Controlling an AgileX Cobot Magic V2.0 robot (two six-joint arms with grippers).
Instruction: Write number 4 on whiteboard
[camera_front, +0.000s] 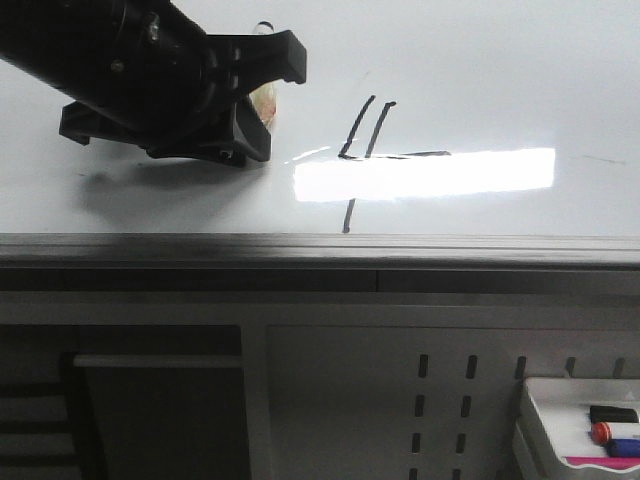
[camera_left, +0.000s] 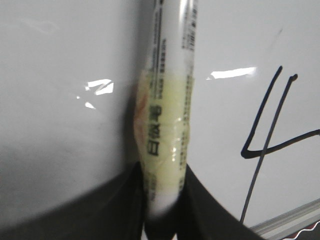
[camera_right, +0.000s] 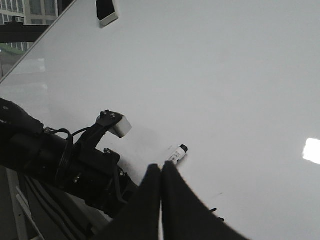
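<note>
Left gripper (camera_left: 162, 210) jaws clamp the marker (camera_left: 167, 115) beside the number 4 (camera_front: 365, 150) on the whiteboard (camera_front: 500, 80); right gripper (camera_right: 161, 172) jaws together.

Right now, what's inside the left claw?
The left claw is closed on a whiteboard marker with a yellowish taped band. Its lower end is hidden between the fingers, and its tip runs out of the wrist view. The number 4 sits beside it on the whiteboard.
</note>
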